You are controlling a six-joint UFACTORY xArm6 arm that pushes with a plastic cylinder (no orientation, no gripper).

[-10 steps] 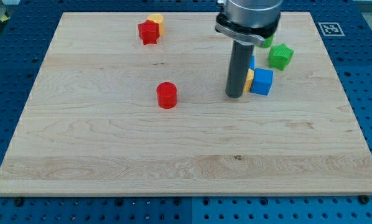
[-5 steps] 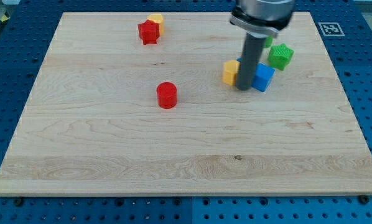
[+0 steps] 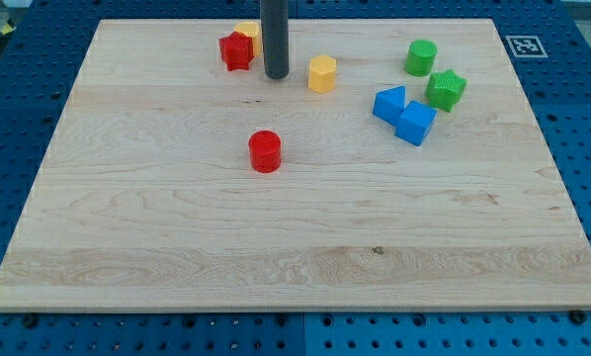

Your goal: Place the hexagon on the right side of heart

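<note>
The yellow hexagon (image 3: 321, 74) lies in the upper middle of the wooden board (image 3: 177, 257). The yellow heart (image 3: 246, 33) lies to its left near the view's top edge, touching a red star (image 3: 235, 50) in front of it. My tip (image 3: 274, 76) rests on the board between the two. It is just right of the red star and heart, and a short gap left of the hexagon, touching neither.
A red cylinder (image 3: 265, 150) stands left of centre. Two blue blocks (image 3: 389, 103) (image 3: 415, 124) touch each other at the right. A green cylinder (image 3: 421, 56) and a green star (image 3: 445, 89) lie beyond them.
The rod has moved from beside the blue blocks up and left to beside the heart. The yellow hexagon has been slid up and left, away from the blue blocks.
</note>
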